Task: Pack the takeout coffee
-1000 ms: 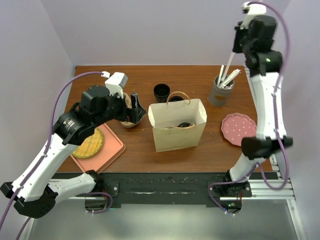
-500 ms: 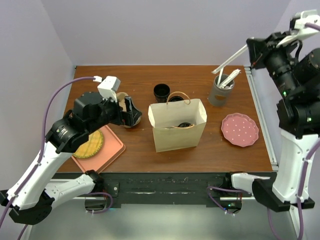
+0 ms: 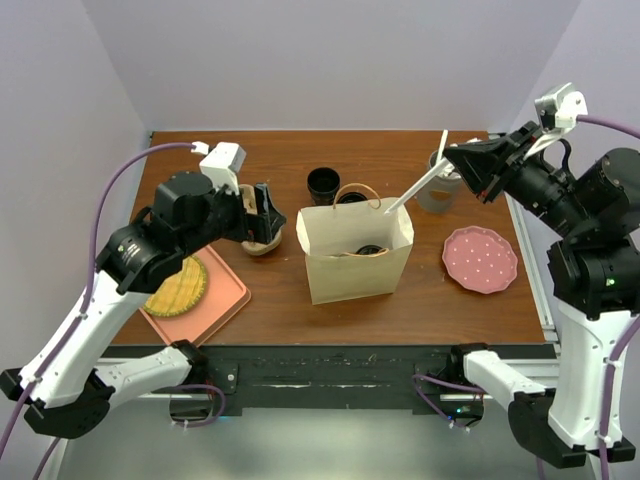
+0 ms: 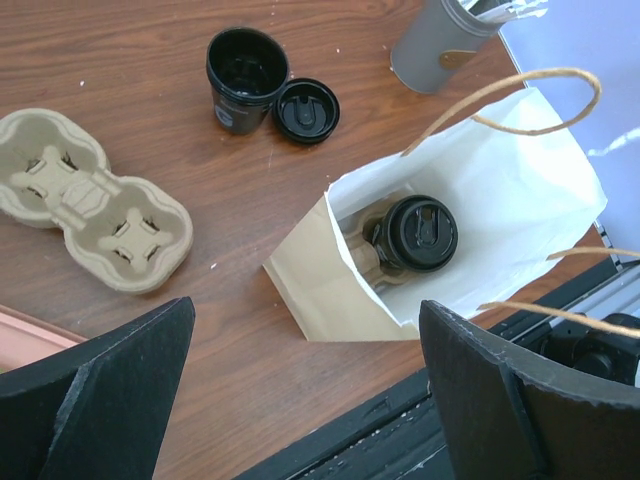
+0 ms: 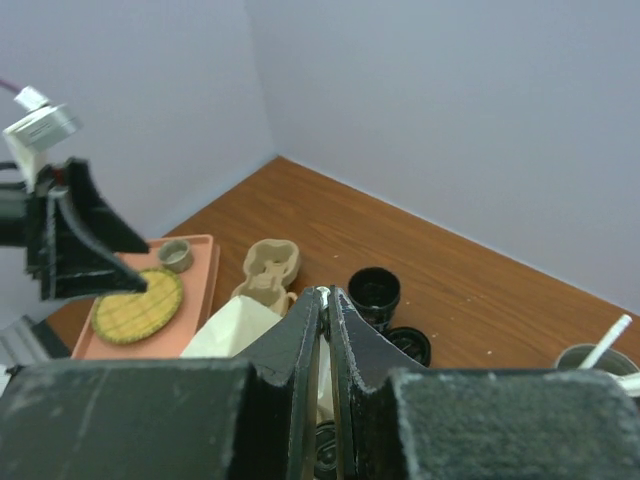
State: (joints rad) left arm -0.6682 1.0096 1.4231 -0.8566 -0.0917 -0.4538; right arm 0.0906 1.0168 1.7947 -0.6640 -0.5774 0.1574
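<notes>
The takeout coffee, a black cup with a sip lid, stands inside the open paper bag; in the top view only its lid shows inside the bag. My left gripper is open and empty, hovering left of the bag over the cardboard cup carrier. My right gripper is shut on a thin white straw that slants down toward the bag's mouth. In the right wrist view the jaws are pressed together on the straw's end.
A lidless black cup and a loose black lid sit behind the bag. A grey holder with straws stands at the back right, a pink plate to the right. A pink tray with a yellow mat lies at the front left.
My right arm has swung up and left from above the grey holder, bringing the straw's tip over the bag's mouth. The left gripper has barely shifted.
</notes>
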